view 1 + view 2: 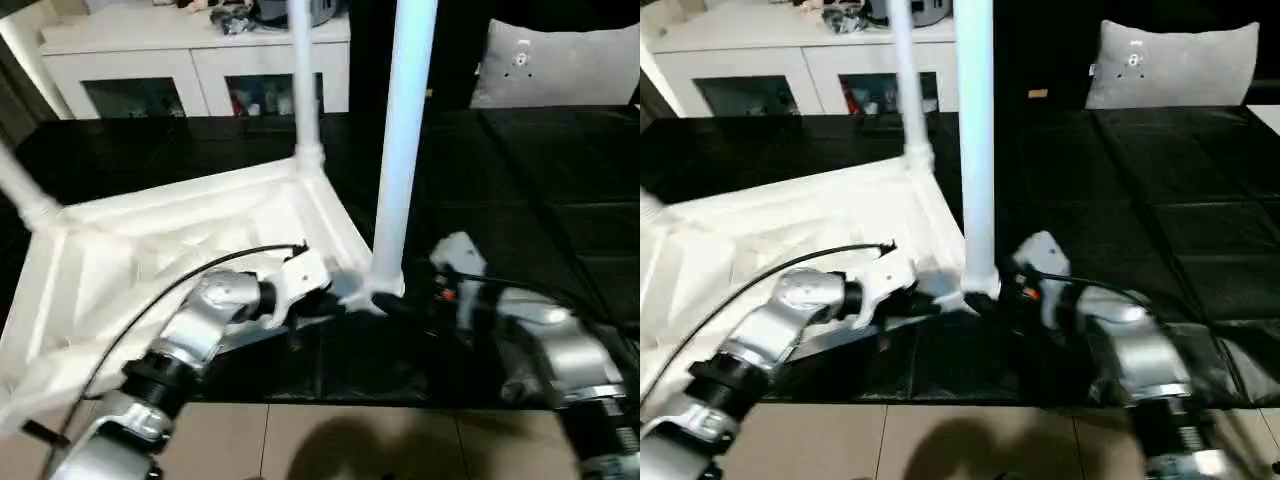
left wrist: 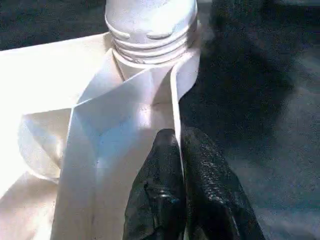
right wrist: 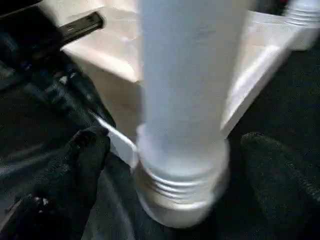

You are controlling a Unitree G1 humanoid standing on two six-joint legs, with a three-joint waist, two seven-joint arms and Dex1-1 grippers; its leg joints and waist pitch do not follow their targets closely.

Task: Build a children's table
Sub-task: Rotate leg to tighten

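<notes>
Silver forearms frame the upturned table top point(image 1: 150, 250) on the black work surface: left gripper point(image 2: 172, 150) jaws pinched on its rim, right gripper point(image 3: 175, 165) jaws wide around the corner leg point(image 1: 400, 150), likely needing further screwing.

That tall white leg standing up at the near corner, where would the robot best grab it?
Probably low on the near leg, just above its threaded collar, coming level from the robot's right. The tube stands upright and round there, and the right gripper already straddles it, fingers apart.
</notes>
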